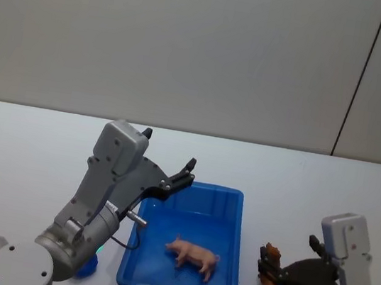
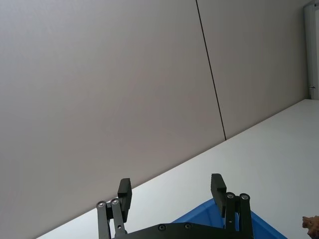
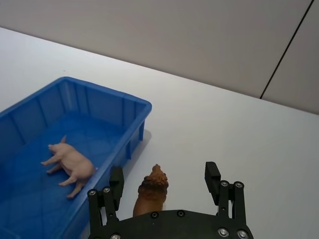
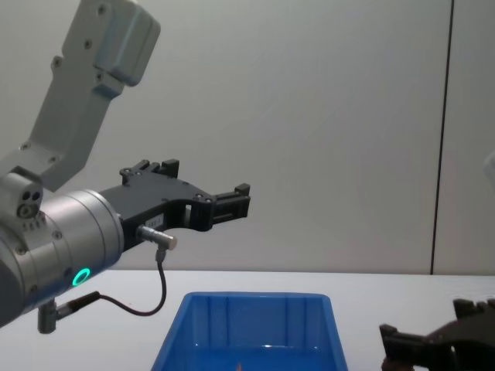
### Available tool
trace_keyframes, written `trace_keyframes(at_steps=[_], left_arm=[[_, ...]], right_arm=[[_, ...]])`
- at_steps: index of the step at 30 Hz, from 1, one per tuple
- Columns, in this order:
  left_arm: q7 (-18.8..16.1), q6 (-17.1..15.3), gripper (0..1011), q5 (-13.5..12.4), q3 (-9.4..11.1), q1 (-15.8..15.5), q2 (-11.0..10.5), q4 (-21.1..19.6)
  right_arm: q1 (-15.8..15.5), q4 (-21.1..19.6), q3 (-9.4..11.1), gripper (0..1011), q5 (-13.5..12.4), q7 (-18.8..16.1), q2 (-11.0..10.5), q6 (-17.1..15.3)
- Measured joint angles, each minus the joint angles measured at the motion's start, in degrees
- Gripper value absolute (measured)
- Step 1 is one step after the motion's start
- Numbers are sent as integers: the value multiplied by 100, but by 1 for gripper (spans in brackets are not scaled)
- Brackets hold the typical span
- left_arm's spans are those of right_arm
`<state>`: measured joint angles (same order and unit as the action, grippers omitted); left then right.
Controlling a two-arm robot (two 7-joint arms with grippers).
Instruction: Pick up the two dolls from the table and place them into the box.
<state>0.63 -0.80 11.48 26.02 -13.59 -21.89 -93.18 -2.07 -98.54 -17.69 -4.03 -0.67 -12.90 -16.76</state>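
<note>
Right gripper [image 3: 164, 172] above brown doll [image 3: 151, 193] beside box [image 3: 107, 92]

I saw the box [image 3: 130, 102] bright blue all over, its inner walls ribbed in the same blue. The pink doll [image 3: 70, 163] was pale and plain. The brown doll [image 3: 152, 191] was orange-brown, darker about the head. The table [image 3: 224, 129] was plain white. The left gripper [image 2: 171, 184] and right gripper [image 3: 164, 173] were black. The left arm [image 1: 100, 193] was grey, with a glowing green ring [image 4: 80, 276].

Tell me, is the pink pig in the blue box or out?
In: the pig lies on the box floor, within its walls.
</note>
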Motion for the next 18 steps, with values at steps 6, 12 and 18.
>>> trace_keyframes(at_steps=[6,12,18], left_arm=[[0,0,1001,0,0,0,0,0],[0,0,1001,0,0,0,0,0],[0,0,1001,0,0,0,0,0]], right_arm=[[-71,-10,-32,1001,-3,124,44,-87],[-104,78,-92,1001,2,233,145,-158],[-114,231,-181,1001,57,372,292,-203]])
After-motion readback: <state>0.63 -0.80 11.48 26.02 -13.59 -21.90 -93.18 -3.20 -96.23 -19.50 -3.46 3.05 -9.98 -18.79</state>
